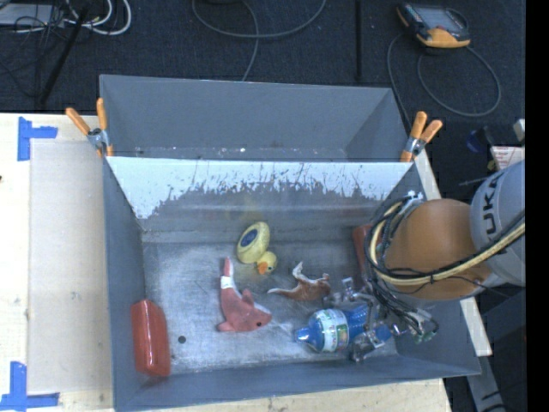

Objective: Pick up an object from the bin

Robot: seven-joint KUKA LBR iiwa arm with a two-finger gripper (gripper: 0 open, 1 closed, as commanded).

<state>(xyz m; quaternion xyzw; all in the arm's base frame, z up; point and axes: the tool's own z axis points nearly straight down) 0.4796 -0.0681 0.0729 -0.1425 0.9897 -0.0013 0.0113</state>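
- A small blue-and-white bottle (328,331) lies on its side at the tool (367,323), its far end meeting the tool's metal parts, near the bin's (249,136) front wall.
- I cannot tell whether the tool is wide, narrow or gripping.
- A brown animal figure (302,288) lies just beyond the bottle.
- Farther from the tool are a pink fish toy (238,309) and a yellow duck (256,247).
- A red cylinder (150,337) lies well apart, at the opposite side.

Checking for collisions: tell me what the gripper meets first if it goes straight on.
Probably the blue-and-white plastic bottle lying directly before the gripper, front right in the grey metal bin; depth is unclear, so they may be touching.
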